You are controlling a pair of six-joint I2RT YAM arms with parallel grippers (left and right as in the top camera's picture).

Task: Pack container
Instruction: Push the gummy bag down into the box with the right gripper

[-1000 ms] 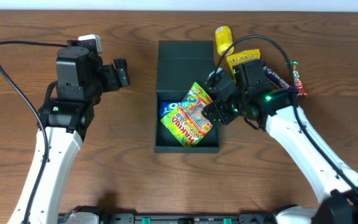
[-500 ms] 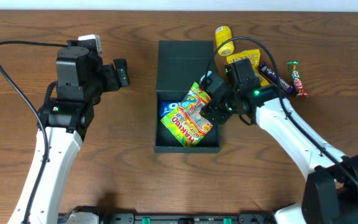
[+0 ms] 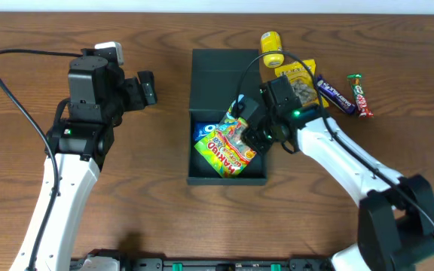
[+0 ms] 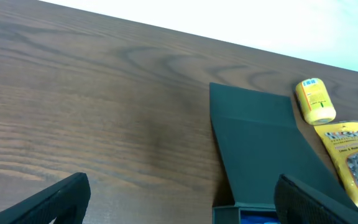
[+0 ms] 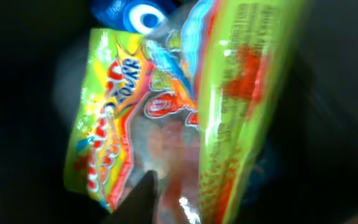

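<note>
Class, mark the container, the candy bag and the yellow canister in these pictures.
container [image 3: 217, 75], overhead view, on its open lid flap.
candy bag [image 3: 221, 154], overhead view, middle of the bag.
yellow canister [image 4: 316, 101], left wrist view, on its side.

My left pincer [image 4: 179, 202] hangs spread wide; near the tabletop's [image 4: 104, 106] far edge lies the box [image 4: 260, 143], yellow tub [image 4: 316, 101] and packet [image 4: 352, 158] beside.
</note>
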